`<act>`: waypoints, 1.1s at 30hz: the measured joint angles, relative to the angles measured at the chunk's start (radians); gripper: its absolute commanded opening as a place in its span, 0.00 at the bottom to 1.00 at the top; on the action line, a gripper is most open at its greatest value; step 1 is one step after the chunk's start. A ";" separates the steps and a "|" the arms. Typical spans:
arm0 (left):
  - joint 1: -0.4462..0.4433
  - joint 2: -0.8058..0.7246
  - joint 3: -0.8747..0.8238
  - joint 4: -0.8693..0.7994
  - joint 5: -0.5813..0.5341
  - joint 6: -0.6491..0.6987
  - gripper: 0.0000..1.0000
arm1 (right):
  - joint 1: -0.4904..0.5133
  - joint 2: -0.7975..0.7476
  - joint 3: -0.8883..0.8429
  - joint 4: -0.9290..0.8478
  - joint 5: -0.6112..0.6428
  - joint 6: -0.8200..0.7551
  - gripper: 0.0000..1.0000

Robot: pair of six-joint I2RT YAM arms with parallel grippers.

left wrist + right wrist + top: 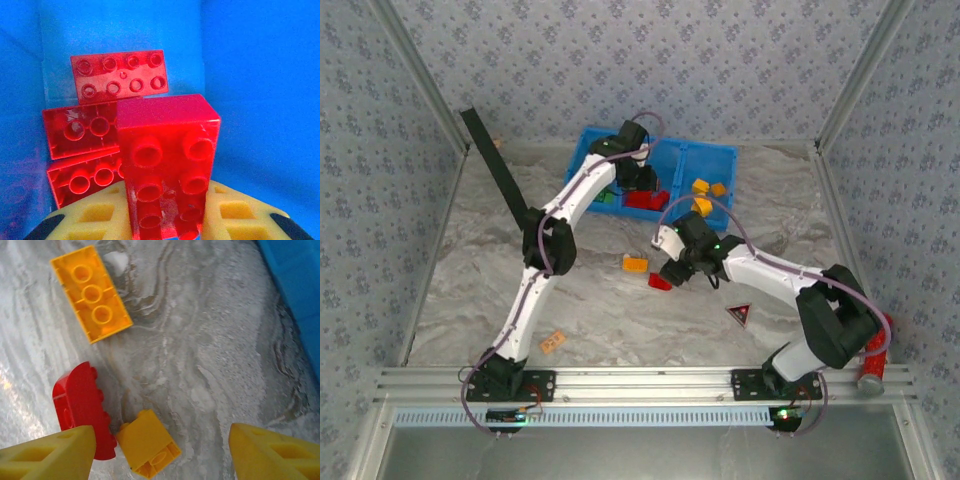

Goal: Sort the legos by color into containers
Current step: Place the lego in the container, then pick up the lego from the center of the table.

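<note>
Fingers of right arm [50, 455] above two yellow-orange bricks [91, 292] [148, 442], one red brick [82, 407]

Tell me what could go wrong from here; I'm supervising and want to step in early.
The right gripper is open over the small yellow brick, but a red brick lies beside one finger; closing may catch both. The left gripper is shut on a red block over the leaning red pile; dropped there, it could topple them.

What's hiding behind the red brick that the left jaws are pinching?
Three more red bricks are piled behind the pinched red brick, against the blue bin's wall. It covers part of the lower two, and anything beneath the pile cannot be seen.
</note>
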 measured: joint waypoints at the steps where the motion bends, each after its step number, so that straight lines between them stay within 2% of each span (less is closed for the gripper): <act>1: 0.002 0.005 0.000 0.000 0.003 -0.001 0.21 | 0.000 0.000 0.008 -0.009 0.012 0.031 0.72; 5: 0.002 0.025 0.002 0.001 0.019 -0.007 0.24 | -0.002 0.000 0.033 -0.037 0.049 0.142 0.69; 12: 0.003 0.034 0.017 0.007 0.040 -0.007 0.33 | 0.005 0.121 0.119 -0.144 0.048 0.529 0.69; 18: 0.004 0.035 0.019 0.008 0.043 -0.006 0.41 | 0.021 0.150 0.119 -0.198 0.047 0.739 0.68; 27: 0.004 0.036 0.022 0.008 0.048 -0.006 0.52 | 0.019 0.157 0.107 -0.213 0.048 0.855 0.63; 33: 0.004 0.036 0.022 0.008 0.055 -0.003 0.55 | 0.013 0.191 0.107 -0.203 0.048 0.870 0.60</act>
